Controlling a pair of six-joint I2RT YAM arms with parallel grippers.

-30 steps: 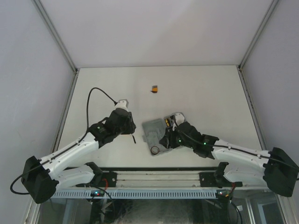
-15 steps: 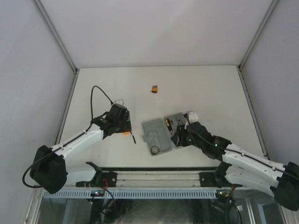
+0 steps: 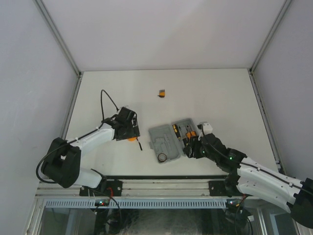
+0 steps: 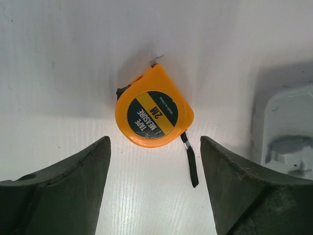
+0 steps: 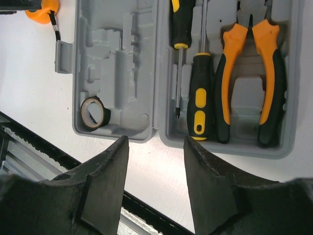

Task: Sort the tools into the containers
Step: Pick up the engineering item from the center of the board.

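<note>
The grey tool case (image 3: 165,140) lies open in the middle of the table. In the right wrist view its right half (image 5: 288,98) holds orange-handled pliers (image 5: 249,73) and two black-and-orange screwdrivers (image 5: 182,24) (image 5: 198,98). Its left half (image 5: 117,58) holds the small black ring (image 5: 94,112). The round orange tape measure (image 4: 153,112) lies on the table left of the case. My left gripper (image 4: 154,156) is open just short of it, not touching. My right gripper (image 5: 156,144) is open and empty above the case's near edge. The tiny orange-black block (image 3: 161,92) lies farther back.
The tape measure's black wrist strap (image 4: 190,164) trails on the table towards the case (image 4: 288,132). The black rail (image 3: 161,186) at the table's near edge is close below the right gripper. White walls enclose the table on three sides.
My right arm has drawn back off the case towards the near right, uncovering its right half. My left arm has folded back and the tape measure now shows beside its gripper.
</note>
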